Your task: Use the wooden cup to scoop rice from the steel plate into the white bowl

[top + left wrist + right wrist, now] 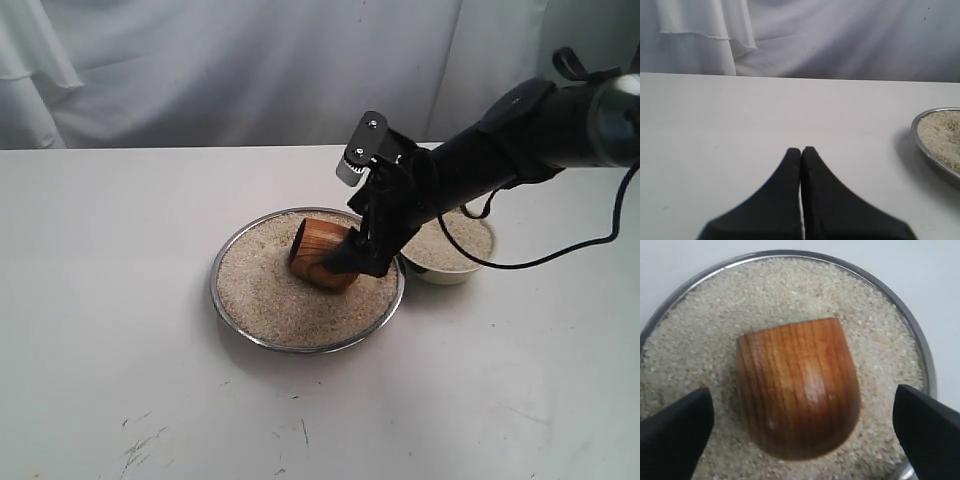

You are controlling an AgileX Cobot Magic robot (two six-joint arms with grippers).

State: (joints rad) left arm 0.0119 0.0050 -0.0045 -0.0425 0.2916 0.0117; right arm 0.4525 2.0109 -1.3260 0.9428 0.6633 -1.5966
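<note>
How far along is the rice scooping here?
Done: the small cream-white bowl already holds pale rice. In hand: the open right gripper straddles the reddish-brown wooden cup, lying on its side in the rice on the wide steel plate, not gripping it. Left: grasp, scoop, pour.

Robot lab or staged recording setup, not a home kitchen. A plain white desk fills the scene, with dark scuff marks near its front edge. A white cloth backdrop hangs in folds behind it and hides the rest of the room. A black robot arm reaches over the desk. The only props are a steel plate of rice, a wooden cup and a white bowl.
</note>
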